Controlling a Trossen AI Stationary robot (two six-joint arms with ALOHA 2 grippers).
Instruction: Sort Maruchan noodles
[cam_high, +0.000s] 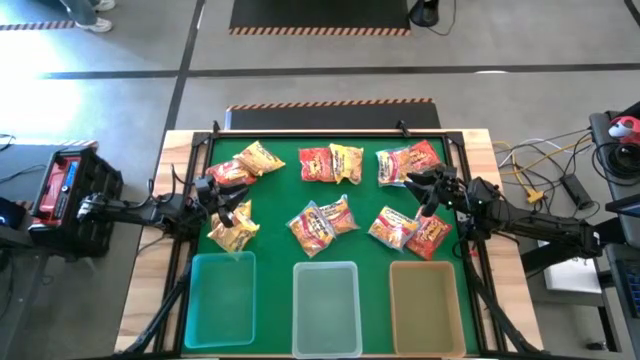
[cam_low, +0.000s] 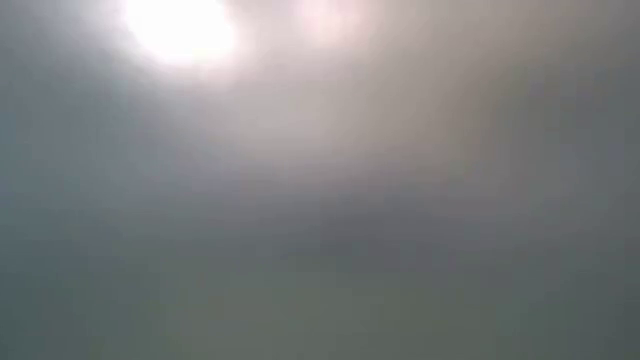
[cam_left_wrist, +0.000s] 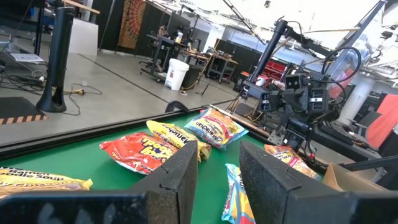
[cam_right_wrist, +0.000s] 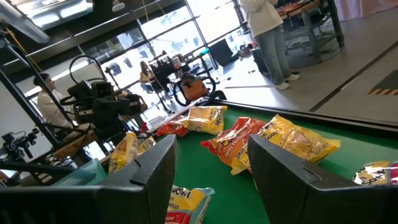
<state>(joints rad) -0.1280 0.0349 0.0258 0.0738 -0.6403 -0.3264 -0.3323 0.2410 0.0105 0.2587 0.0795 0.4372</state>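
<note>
bins (cam_high: 325, 305): three translucent rectangular tubs along near table edge, none holding a packet | left gripper (cam_high: 228, 208) released above left-edge packets; right gripper (cam_high: 428, 195) released near right edge | Maruchan noodles (cam_high: 322, 224) scattered mid-to-far on green mat (cam_high: 280, 195) | risk: crinkly slick film, overlapping packets → slip or double-pick

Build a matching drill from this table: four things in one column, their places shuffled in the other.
Things:
1. left gripper
2. right gripper
3. brownish bin
4. bluish-green bin

Places:
A. right end of the row of bins
B. over the left part of the green mat
C. left end of the row of bins
D. over the mat's right part

Pairs: 1-B, 2-D, 3-A, 4-C
</note>
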